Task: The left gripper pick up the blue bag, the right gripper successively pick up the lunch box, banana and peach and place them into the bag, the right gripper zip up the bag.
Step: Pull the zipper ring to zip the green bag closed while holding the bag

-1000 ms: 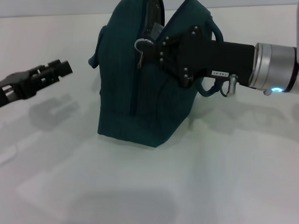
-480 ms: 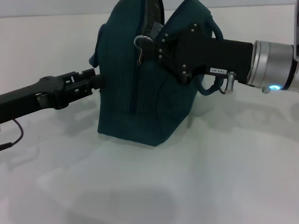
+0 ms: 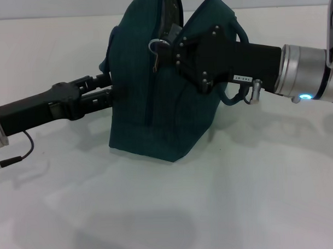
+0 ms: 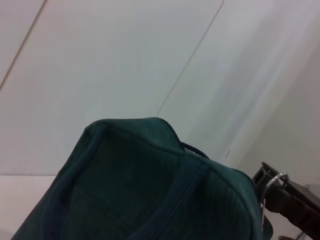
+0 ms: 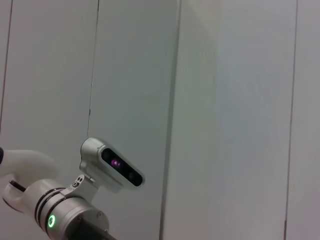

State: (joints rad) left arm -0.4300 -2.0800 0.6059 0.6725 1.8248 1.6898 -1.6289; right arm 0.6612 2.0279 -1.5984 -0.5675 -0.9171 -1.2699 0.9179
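Note:
The blue bag (image 3: 155,108) stands upright in the middle of the white table, its top gaping near the back. My right gripper (image 3: 172,48) reaches in from the right at the top of the bag, shut on the metal zipper pull (image 3: 155,47). The left wrist view shows the same pull (image 4: 274,181) at the tip of that black gripper, beyond the bag's end (image 4: 150,190). My left gripper (image 3: 106,86) is open, with its fingertips against the bag's left end below a side loop. The lunch box, banana and peach are out of view.
The white table (image 3: 169,212) stretches in front of the bag and on both sides. A thin cable (image 3: 20,154) hangs from my left arm near the left edge. The right wrist view shows only pale wall panels and an arm's wrist camera (image 5: 112,170).
My left arm has reached right until its gripper touches the bag's left end. The right gripper has shifted slightly left with the zipper pull.

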